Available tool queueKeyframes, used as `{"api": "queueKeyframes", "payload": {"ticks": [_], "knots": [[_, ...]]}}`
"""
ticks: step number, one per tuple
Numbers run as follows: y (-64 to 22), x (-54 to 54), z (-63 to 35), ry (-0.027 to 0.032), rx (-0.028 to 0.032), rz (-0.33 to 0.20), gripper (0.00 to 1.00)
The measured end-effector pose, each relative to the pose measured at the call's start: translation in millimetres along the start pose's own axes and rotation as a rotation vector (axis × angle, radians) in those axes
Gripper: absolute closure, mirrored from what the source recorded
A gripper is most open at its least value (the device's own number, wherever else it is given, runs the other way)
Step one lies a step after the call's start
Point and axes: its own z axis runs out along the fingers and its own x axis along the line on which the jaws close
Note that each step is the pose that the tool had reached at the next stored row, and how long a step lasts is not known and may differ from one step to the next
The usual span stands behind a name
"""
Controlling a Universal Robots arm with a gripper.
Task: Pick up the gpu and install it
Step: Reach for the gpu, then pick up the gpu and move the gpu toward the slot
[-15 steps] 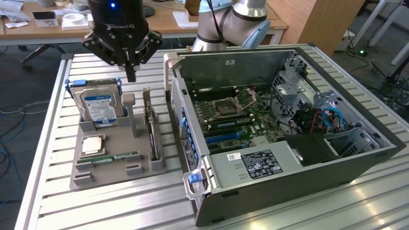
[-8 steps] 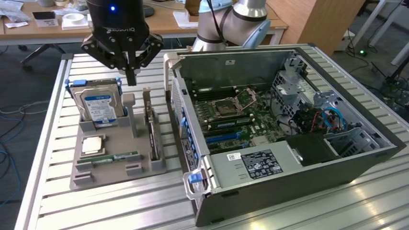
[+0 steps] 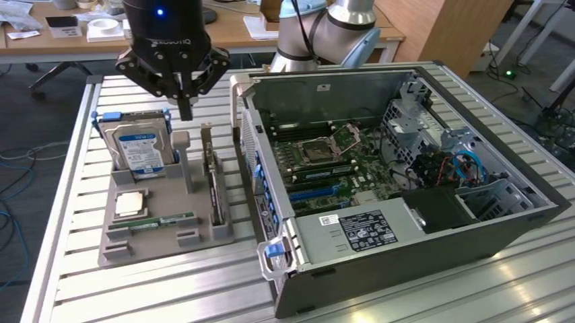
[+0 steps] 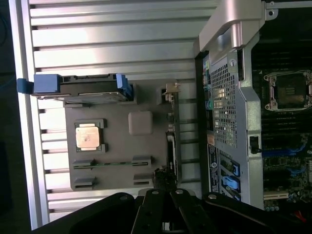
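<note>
On the exterior view's left, a grey tray [image 3: 148,235] keeps the parts apart: the drive [image 3: 137,145] stands upright in its slot, while the CPU [image 3: 131,202] lies flat and the RAM [image 3: 161,221] stands on edge. The gpu [image 3: 214,192] stands on edge in the groove nearest the case [image 3: 503,222], its top edge free for a grasp from above. The gripper [image 3: 185,113] hangs over the tray between drive and gpu, fingers pressed together, holding nothing. It seems clear of the gpu, though the angle leaves doubt. The case lies open, board facing up.
</note>
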Motion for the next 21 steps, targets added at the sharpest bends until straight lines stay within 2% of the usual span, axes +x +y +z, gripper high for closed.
{"api": "queueKeyframes", "payload": {"ticks": [18,20,21], "knots": [[0.1,-1.6,0.1,0.0001,0.0001,0.0,0.89],[0.1,-1.6,0.1,0.0001,0.0001,0.0,0.89],[0.1,-1.6,0.1,0.0001,0.0001,0.0,0.83]]}}
